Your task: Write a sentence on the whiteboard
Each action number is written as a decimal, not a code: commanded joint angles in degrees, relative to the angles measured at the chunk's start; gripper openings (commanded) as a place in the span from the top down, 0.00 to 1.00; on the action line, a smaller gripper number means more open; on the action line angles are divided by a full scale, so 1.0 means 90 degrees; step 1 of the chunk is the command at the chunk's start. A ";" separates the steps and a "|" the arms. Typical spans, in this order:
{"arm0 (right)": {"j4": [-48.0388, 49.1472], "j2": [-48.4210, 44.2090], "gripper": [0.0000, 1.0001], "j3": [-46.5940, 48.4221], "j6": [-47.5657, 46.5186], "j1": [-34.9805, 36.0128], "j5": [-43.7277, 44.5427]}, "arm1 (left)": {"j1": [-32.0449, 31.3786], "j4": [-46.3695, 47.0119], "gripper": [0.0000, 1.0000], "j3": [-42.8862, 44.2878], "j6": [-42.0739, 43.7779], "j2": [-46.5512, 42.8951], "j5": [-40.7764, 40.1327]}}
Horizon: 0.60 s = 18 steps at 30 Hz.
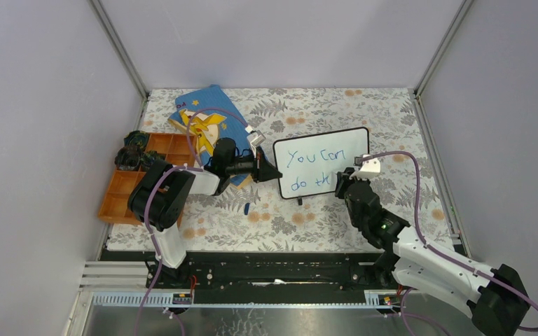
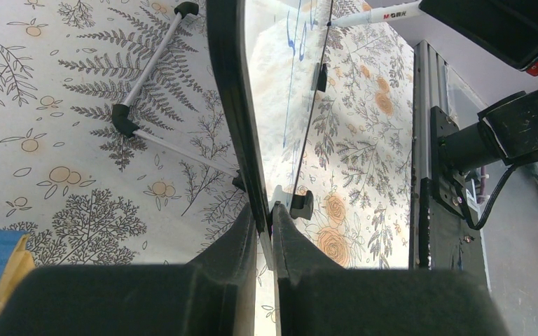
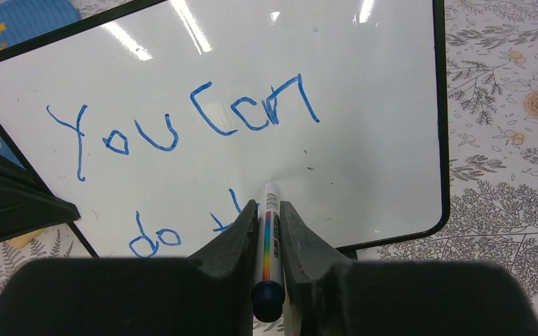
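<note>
The whiteboard [image 1: 322,163] stands tilted mid-table, black-framed, with blue writing "You can" over "do th" [image 1: 315,171]. My left gripper [image 1: 272,172] is shut on the board's left edge; in the left wrist view the board [image 2: 270,105] runs edge-on away from the gripper [image 2: 266,217]. My right gripper [image 1: 343,183] is shut on a white marker [image 3: 269,238] with a rainbow stripe and a blue end cap. The marker tip touches the board [image 3: 364,140] at the lower line, right of the "th". The gripper [image 3: 267,210] partly hides those letters. The marker also shows in the left wrist view [image 2: 375,15].
A blue picture book [image 1: 207,119] lies behind the left arm. An orange compartment tray [image 1: 133,185] with dark items sits at the left edge. A small blue marker cap [image 1: 247,208] lies on the floral cloth. The board's folding stand [image 2: 147,77] rests behind it. Walls enclose the table.
</note>
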 commanded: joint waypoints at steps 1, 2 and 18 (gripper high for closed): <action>0.0422 0.0067 1.00 0.0282 -0.0058 -0.0127 0.0058 | -0.0204 -0.0822 1.00 -0.0076 0.0492 0.0200 -0.0193; 0.0424 0.0082 1.00 0.0286 -0.0058 -0.0138 0.0027 | -0.0202 -0.0826 1.00 -0.0076 0.0492 0.0204 -0.0191; 0.0239 0.0167 1.00 0.0166 0.0121 -0.0208 -0.0140 | -0.0213 -0.0831 1.00 -0.0076 0.0502 0.0201 -0.0201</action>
